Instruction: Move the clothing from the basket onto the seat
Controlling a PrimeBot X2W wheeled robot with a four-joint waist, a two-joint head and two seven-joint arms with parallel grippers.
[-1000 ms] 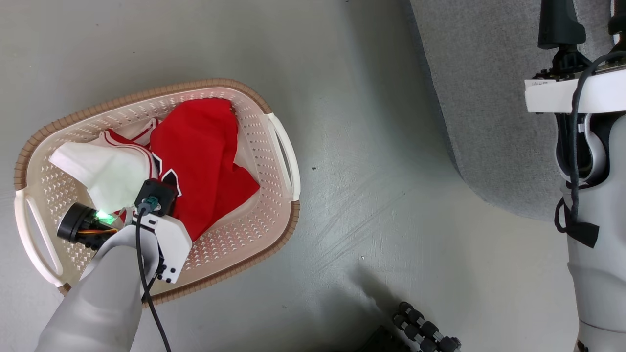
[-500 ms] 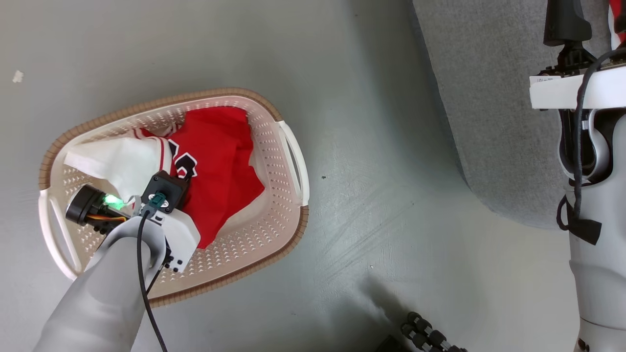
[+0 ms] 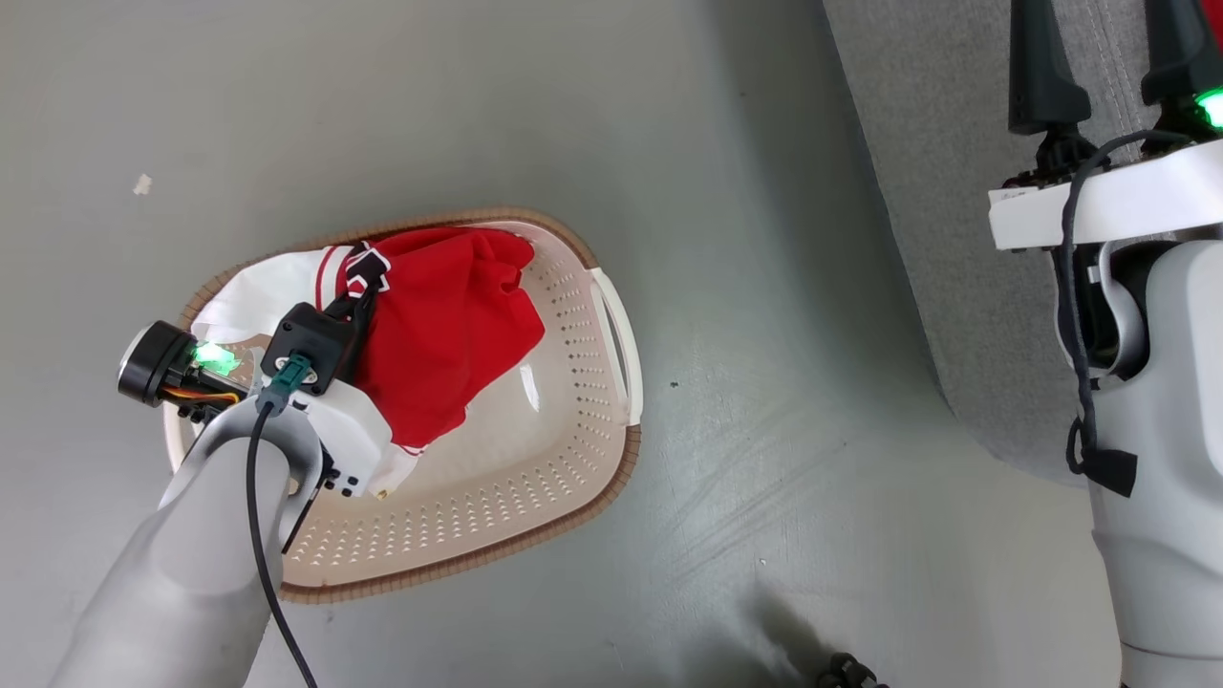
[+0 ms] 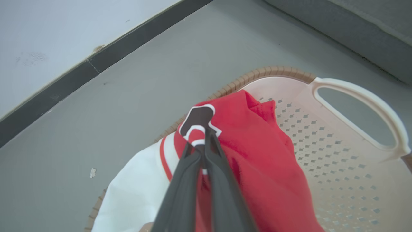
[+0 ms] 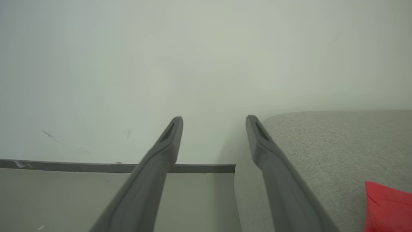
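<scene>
Clothing [image 3: 449,334], a bright red garment, sits bunched at the far-left end of the basket [image 3: 497,487], and the left hand [image 3: 358,296] is clenched on its upper edge. In the left wrist view the two dark fingers [image 4: 222,180] meet tip to tip on a fold that carries a dark print [image 4: 198,119] with a white outline (it may be part of a letter or number, but it is too creased to read). From that pinch the red cloth hangs down into the basket, whose near half shows its bare smooth bottom. White fabric [image 3: 258,296] with red stripes lies beside the red, draped over the brown rim. The basket stands on the grey floor [image 3: 573,115], well apart from the seat [image 3: 917,191]. The right hand [image 5: 214,120] hangs above the seat's edge with its fingers spread and nothing between them. A second red piece [image 5: 386,206] lies on the seat near it. A small label [image 3: 1015,196] on the right wrist plate carries writing too small to read.
</scene>
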